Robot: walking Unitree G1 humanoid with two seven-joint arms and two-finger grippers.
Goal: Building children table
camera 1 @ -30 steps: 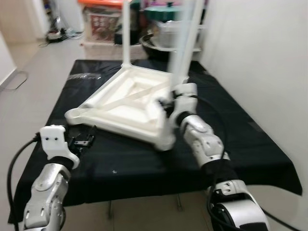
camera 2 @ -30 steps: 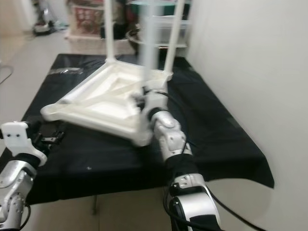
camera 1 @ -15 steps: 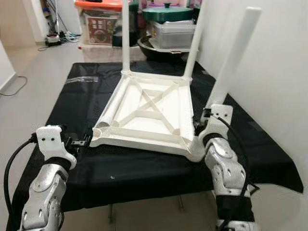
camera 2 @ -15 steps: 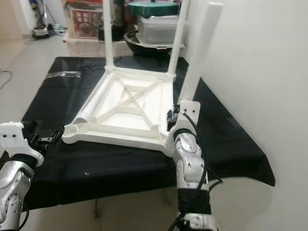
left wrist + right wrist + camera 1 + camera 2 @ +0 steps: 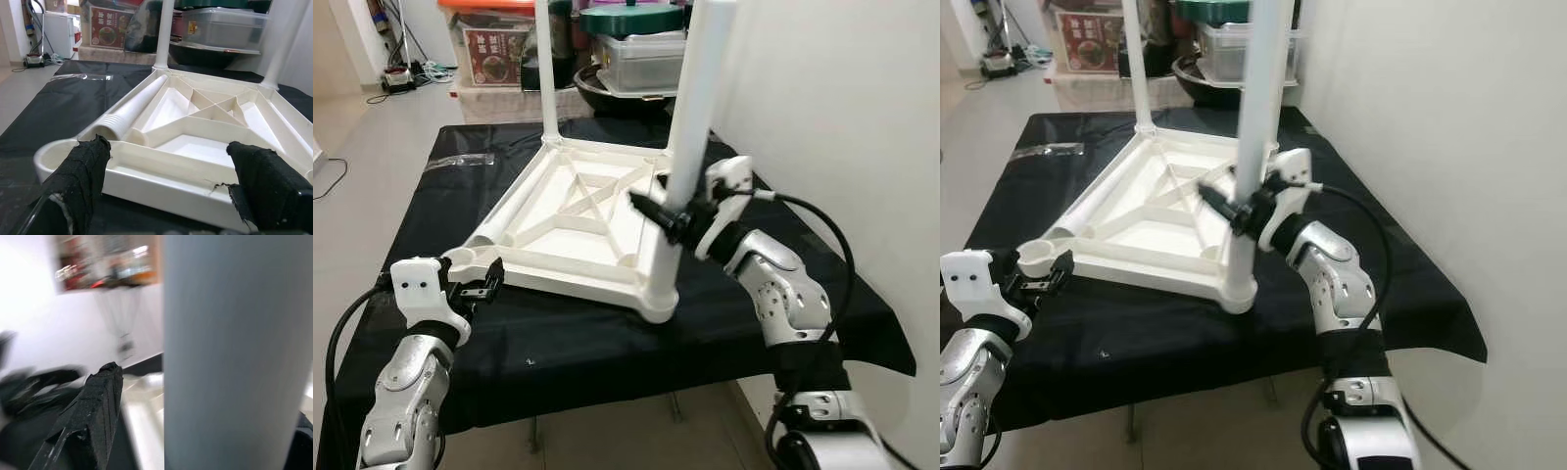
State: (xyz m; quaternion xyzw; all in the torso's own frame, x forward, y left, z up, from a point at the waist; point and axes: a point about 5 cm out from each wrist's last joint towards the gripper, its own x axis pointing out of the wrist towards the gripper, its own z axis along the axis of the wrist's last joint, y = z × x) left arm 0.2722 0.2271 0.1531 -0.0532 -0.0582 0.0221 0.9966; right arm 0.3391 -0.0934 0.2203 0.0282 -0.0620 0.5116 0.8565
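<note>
The left gripper [image 5: 481, 291] sits low at the near left edge of the black-draped table [image 5: 568, 343], its arm bent up from below, the two black fingers [image 5: 83, 169] spread wide and pointing at the near left corner of the white children's table [image 5: 578, 220]. They hold nothing; that corner's empty round socket [image 5: 460, 258] lies just ahead of them, close but apart.

The children's table lies upside down in the middle of the black cloth, its ribbed underside facing up with an X-shaped brace across it. I count three legs standing in its corners: one at the far left [image 5: 548, 73], one at the far right, mostly hidden behind the nearest, and one at the near right [image 5: 683, 157]. A fourth leg [image 5: 132, 111] lies flat inside the frame along its left side, threaded end toward the empty socket.

The right arm reaches in from the right, elbow bent and forearm raised, and the right gripper [image 5: 668, 221] has its fingers either side of the near right leg, about halfway up, open around it.

Behind the table are storage boxes with printed labels; the writing is too small to read.
</note>
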